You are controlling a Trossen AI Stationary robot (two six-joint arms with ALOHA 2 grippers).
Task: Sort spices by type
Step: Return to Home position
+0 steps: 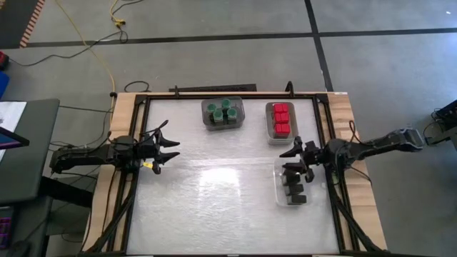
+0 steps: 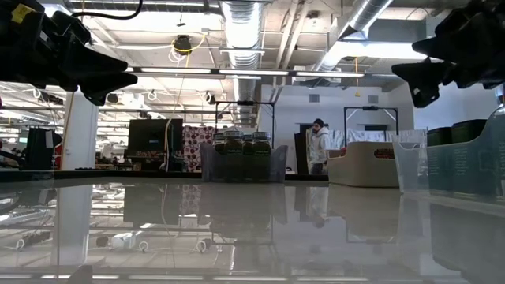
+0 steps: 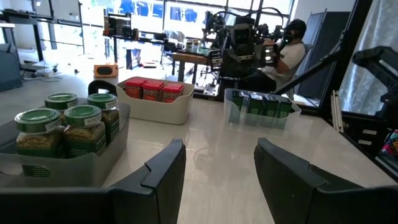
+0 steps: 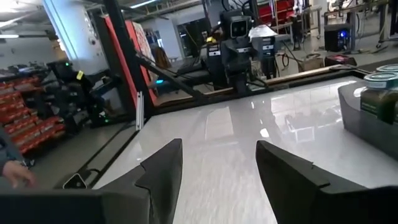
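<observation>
I judge the sorting itself done and this step to be the retreat to rest, since no spice lies loose on the pale glossy desk (image 1: 214, 207). The red-topped boxy spice containers (image 1: 282, 119) sit together in the white oblong plastic tub (image 1: 270, 135), which I take as my marker. Just beside that tub, toward my left arm's side, the green-lidded round glass jars (image 1: 221, 112) fill the dark grey bin (image 1: 207, 121). Near the tub, on its side closer to my base, the dark grey block-shaped cans (image 1: 293, 187) stand in the clear plastic bin (image 1: 280, 200). My right gripper (image 1: 287, 163) hovers between the tub and the clear bin, above that bin's end, jaws wide and holding nothing. My left gripper (image 1: 171, 151) hangs well apart from the tub, over the desk's left margin, also spread wide and empty. The next move, as I read it, calls for keeping the right gripper clear of the clear bin's wall while drawing back, so that I clip neither it nor the tub, while the left arm stays at rest.
</observation>
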